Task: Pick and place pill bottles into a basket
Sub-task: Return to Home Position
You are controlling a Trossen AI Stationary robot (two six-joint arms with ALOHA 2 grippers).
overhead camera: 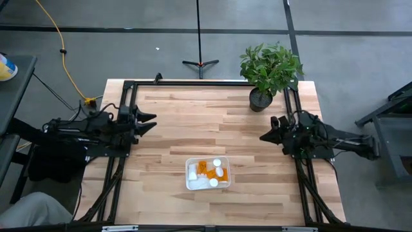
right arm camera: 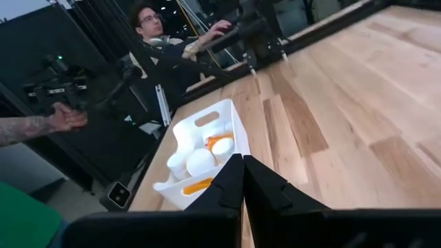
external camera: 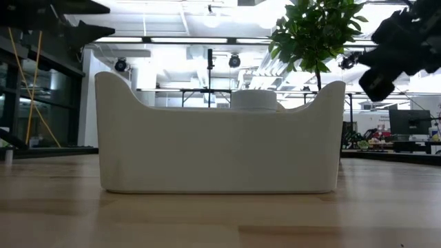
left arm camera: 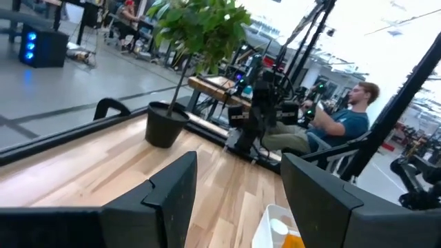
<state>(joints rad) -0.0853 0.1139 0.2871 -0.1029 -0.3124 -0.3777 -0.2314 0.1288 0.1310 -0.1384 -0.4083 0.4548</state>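
Note:
The white basket (overhead camera: 190, 183) stands on the table near its front edge, at the middle. Several orange pill bottles with white caps (overhead camera: 211, 170) lie inside it; they also show in the right wrist view (right arm camera: 202, 162). In the low view the basket's wall (external camera: 219, 145) fills the middle, with one white cap (external camera: 253, 99) above its rim. My left gripper (overhead camera: 152, 122) is open and empty, raised at the table's left side. My right gripper (overhead camera: 264, 136) is shut and empty, raised at the table's right side.
A potted plant (overhead camera: 269, 72) in a dark pot stands at the table's far right corner. Black frame rails (overhead camera: 193, 82) run along the table's far, left and right edges. People sit beyond the table (left arm camera: 344, 124) (right arm camera: 155, 31). Bare wood lies between the arms.

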